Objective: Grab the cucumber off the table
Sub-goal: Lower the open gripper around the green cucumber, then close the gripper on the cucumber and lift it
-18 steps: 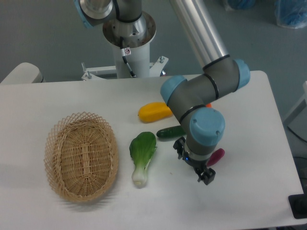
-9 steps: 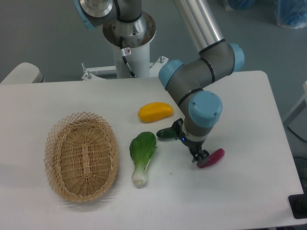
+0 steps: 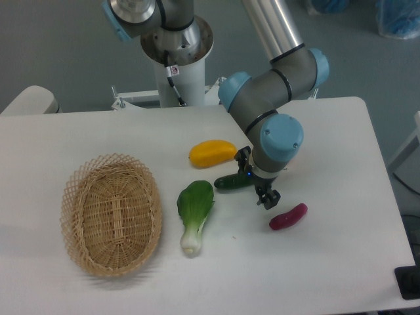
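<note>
The cucumber [image 3: 231,182], short, dark green and glossy, lies on the white table [image 3: 98,138] just below the yellow fruit. My gripper [image 3: 256,178] hangs over its right end, one finger near the yellow fruit and the other low at the right. The jaws stand apart and nothing is clamped between them. The cucumber's right end is hidden under the gripper.
A yellow fruit [image 3: 212,153] lies above the cucumber. A bok choy [image 3: 195,212] lies to its lower left, a magenta vegetable [image 3: 288,216] to the lower right. A wicker basket [image 3: 111,213] stands at the left. The arm's base post [image 3: 176,46] rises at the back.
The gripper has moved down and back from beside the magenta vegetable to over the cucumber's right end. The magenta vegetable now shows in full. No object has shifted.
</note>
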{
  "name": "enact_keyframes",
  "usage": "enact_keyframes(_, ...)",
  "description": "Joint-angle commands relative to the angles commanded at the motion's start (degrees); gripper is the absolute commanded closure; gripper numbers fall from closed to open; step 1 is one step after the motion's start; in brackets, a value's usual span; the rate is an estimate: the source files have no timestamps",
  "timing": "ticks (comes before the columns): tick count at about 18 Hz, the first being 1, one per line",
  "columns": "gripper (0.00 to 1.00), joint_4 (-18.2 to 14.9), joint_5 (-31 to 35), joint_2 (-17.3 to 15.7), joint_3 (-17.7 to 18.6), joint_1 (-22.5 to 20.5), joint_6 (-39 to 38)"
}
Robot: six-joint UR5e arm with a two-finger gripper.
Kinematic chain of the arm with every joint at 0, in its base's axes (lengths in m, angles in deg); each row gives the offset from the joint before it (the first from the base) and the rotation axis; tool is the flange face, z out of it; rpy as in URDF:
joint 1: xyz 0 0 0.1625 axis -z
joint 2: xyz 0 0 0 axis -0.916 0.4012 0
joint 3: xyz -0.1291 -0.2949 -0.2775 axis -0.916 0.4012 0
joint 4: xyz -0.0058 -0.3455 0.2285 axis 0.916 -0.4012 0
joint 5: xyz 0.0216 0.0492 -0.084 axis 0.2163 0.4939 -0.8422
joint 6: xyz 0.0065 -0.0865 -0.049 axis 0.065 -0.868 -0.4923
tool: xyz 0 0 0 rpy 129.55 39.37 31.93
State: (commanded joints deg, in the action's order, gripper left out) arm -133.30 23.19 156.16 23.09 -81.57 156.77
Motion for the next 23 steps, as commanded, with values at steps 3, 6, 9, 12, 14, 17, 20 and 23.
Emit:
enact_keyframes(3,0.00,1.4,0.0,0.0,1.3,0.3,0.0)
enact_keyframes(6,0.00,5.5,-0.1,-0.1,4.0,0.3,0.0)
enact_keyframes(9,0.16,8.3,0.0,-0.1,5.6,0.6,-0.4)
enact_keyframes(12,0.66,8.3,0.0,0.0,5.5,0.6,-0.9)
enact_keyframes(14,0.85,8.3,0.4,0.0,5.1,0.7,-1.0)
enact_keyframes(17,0.90,8.0,0.7,0.0,4.3,0.6,-1.1)
enact_keyframes(20,0.90,7.7,0.8,-0.1,3.0,0.5,-0.9)
enact_keyframes(23,0.90,6.5,0.8,-0.1,0.5,0.3,-0.8)
